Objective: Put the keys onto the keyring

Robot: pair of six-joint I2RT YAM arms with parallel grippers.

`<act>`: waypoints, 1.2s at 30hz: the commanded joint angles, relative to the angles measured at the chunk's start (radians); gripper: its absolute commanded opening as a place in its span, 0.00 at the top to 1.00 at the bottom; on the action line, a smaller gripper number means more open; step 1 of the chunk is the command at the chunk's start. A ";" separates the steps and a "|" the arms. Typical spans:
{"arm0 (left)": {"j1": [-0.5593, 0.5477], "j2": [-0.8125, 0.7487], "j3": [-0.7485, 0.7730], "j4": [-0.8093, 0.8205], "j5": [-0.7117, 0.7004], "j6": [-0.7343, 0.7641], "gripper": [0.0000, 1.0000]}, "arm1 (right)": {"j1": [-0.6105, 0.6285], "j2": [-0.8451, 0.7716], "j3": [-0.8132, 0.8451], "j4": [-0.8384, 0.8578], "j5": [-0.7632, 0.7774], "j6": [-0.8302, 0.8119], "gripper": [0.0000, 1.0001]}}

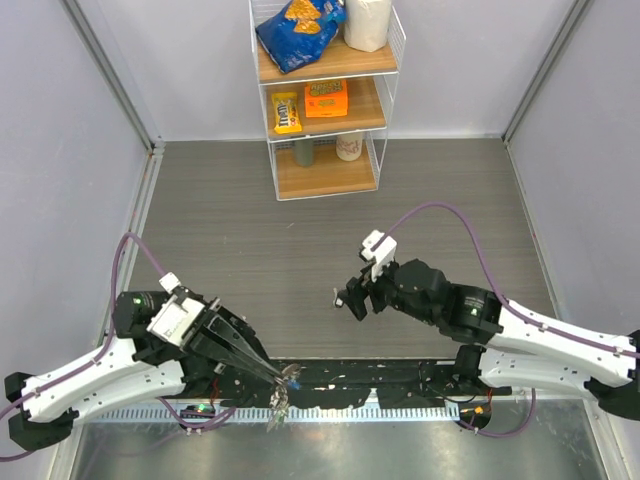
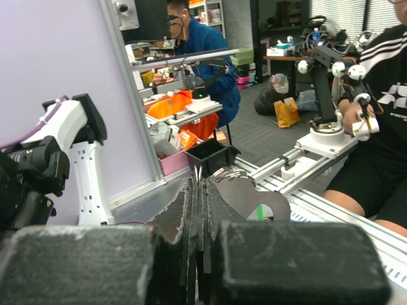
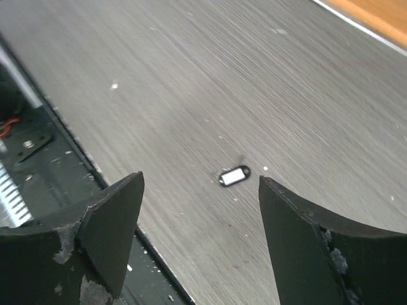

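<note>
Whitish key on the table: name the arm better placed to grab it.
Right. The right gripper, open, hovers over the key, framed between its fingers; the left gripper is shut on the keyring at the near edge.

Robotics lab: teleoperation rig (image 2: 325,89), cluttered workbenches (image 2: 184,114).

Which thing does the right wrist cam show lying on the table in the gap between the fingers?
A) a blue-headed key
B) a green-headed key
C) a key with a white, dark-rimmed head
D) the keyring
C: the right wrist view shows one small key with a white, dark-rimmed head lying alone on the table, framed by the open right gripper.
</note>
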 commanded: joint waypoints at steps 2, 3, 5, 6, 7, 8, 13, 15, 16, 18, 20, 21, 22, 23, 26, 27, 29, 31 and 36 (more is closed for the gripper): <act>-0.006 0.005 -0.006 -0.012 -0.110 0.069 1.00 | -0.162 0.097 -0.031 0.047 -0.042 0.137 0.25; -0.004 0.004 -0.015 -0.024 -0.132 0.081 1.00 | -0.191 0.111 -0.038 0.054 -0.053 0.160 0.26; -0.006 0.002 -0.030 -0.032 -0.166 0.092 1.00 | -0.218 0.163 -0.058 0.096 -0.074 0.183 0.27; -0.006 0.001 -0.040 -0.039 -0.187 0.098 1.00 | -0.223 0.208 -0.060 0.116 -0.082 0.190 0.27; -0.004 -0.001 -0.049 -0.047 -0.207 0.106 1.00 | -0.228 0.230 -0.062 0.123 -0.079 0.203 0.28; -0.004 -0.005 -0.056 -0.049 -0.233 0.112 1.00 | -0.229 0.279 -0.059 0.136 -0.079 0.210 0.29; -0.004 -0.024 -0.086 -0.076 -0.273 0.141 1.00 | -0.229 0.433 -0.042 0.171 -0.140 0.218 0.35; -0.004 -0.039 -0.093 -0.089 -0.279 0.151 1.00 | -0.228 0.459 -0.054 0.197 -0.192 0.203 0.38; -0.004 -0.045 -0.095 -0.098 -0.285 0.154 1.00 | -0.219 0.467 -0.055 0.205 -0.208 0.186 0.38; -0.006 -0.056 -0.102 -0.109 -0.292 0.161 1.00 | -0.190 0.490 -0.043 0.202 -0.200 0.155 0.38; -0.006 -0.067 -0.109 -0.119 -0.299 0.166 1.00 | -0.159 0.522 -0.014 0.179 -0.173 0.117 0.38; -0.006 -0.074 -0.109 -0.124 -0.301 0.166 1.00 | -0.151 0.539 0.004 0.163 -0.163 0.096 0.38; -0.006 -0.079 -0.115 -0.122 -0.301 0.163 1.00 | -0.134 0.549 0.014 0.157 -0.153 0.089 0.38; -0.006 -0.085 -0.116 -0.125 -0.301 0.158 1.00 | -0.119 0.568 0.029 0.139 -0.143 0.060 0.38; -0.006 -0.126 -0.127 -0.142 -0.305 0.145 1.00 | -0.064 0.606 0.052 0.103 -0.084 -0.004 0.38; -0.004 -0.145 -0.133 -0.148 -0.313 0.143 1.00 | -0.035 0.626 0.067 0.084 -0.062 -0.026 0.37; -0.006 -0.175 -0.139 -0.176 -0.330 0.146 1.00 | 0.001 0.660 0.093 0.053 -0.006 -0.059 0.37; -0.004 -0.201 -0.147 -0.191 -0.341 0.148 1.00 | 0.018 0.691 0.116 0.028 0.041 -0.090 0.38; -0.006 -0.229 -0.150 -0.217 -0.357 0.149 1.00 | 0.031 0.749 0.162 -0.015 0.134 -0.147 0.41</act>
